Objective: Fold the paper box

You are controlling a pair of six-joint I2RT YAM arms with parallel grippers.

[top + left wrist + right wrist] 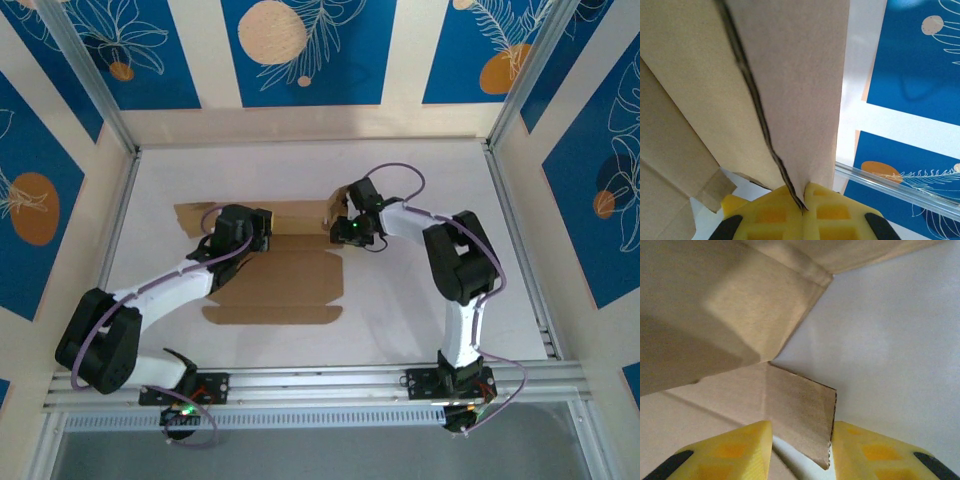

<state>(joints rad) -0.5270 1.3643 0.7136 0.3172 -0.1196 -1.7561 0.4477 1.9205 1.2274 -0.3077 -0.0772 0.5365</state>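
Note:
The paper box (285,285), plain brown cardboard, lies mostly flat at the middle of the white table, with its far panel (300,215) lifted into a low wall. My left gripper (250,238) is at the left part of that wall. In the left wrist view its yellow fingers (830,215) are shut (803,197) on the edge of an upright cardboard panel (790,75). My right gripper (345,230) is at the wall's right end. In the right wrist view it stands open (801,426) with a small cardboard flap (800,405) between the fingers, the flap's cut edge against the right finger (860,445).
White tabletop (430,180) stretches behind and to the right of the box. Aluminium rails (320,380) frame the table, with blue patterned walls (300,50) behind and at both sides. The arms' bases sit on the near rail.

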